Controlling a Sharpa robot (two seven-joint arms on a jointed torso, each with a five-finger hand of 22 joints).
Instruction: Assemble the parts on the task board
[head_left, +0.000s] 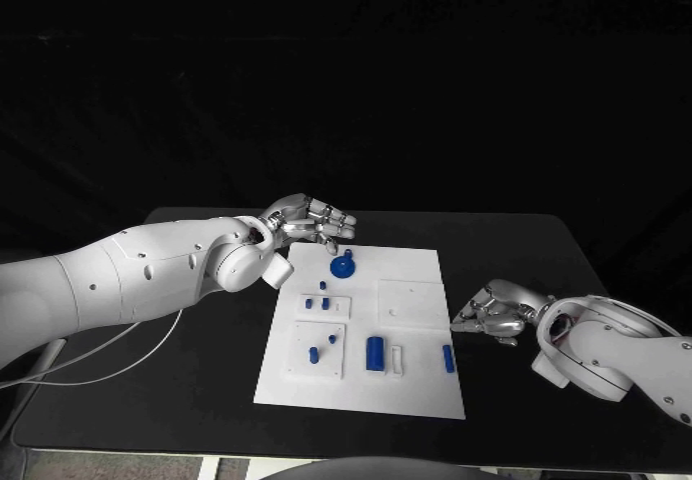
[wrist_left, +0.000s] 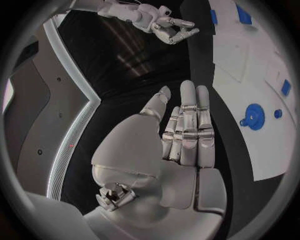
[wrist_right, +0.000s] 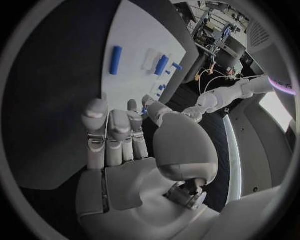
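Head view: the task board (head_left: 411, 390) lies in the middle of the black table (head_left: 577, 250), its long axis running away from the robot and leaning slightly to the picture's right at the far end. On it lie blue parts. A round part (head_left: 343, 267) with a small tab sits near the far left corner. Two long bars stand out in the near half: a thick bar (head_left: 375, 353) and a thin bar (head_left: 449, 358), both with their long axes running along the board's length. About five smaller blue pieces lie on the left side, though they are too small to count surely. The left hand (head_left: 307, 225) hangs over the board's far left corner, just beyond the round part, fingers slightly bent and side by side, with nothing in it. The right hand (head_left: 495, 313) hovers just off the board's right edge, fingers loosely bent and holding nothing.

Left wrist view: the left hand (wrist_left: 178, 135) has its fingers nearly straight and side by side, thumb apart, palm empty. The round part (wrist_left: 253, 117) lies on the task board (wrist_left: 275, 160) beside the fingertips, not touched. The right hand (wrist_left: 175, 30) shows across the table, fingers bent in toward the thumb.

Right wrist view: the right hand (wrist_right: 125, 145) is partly closed, fingers slightly separated, gripping nothing. Beyond it on the task board (wrist_right: 134, 50) lie the thin bar (wrist_right: 115, 60) and the thick bar (wrist_right: 162, 65).
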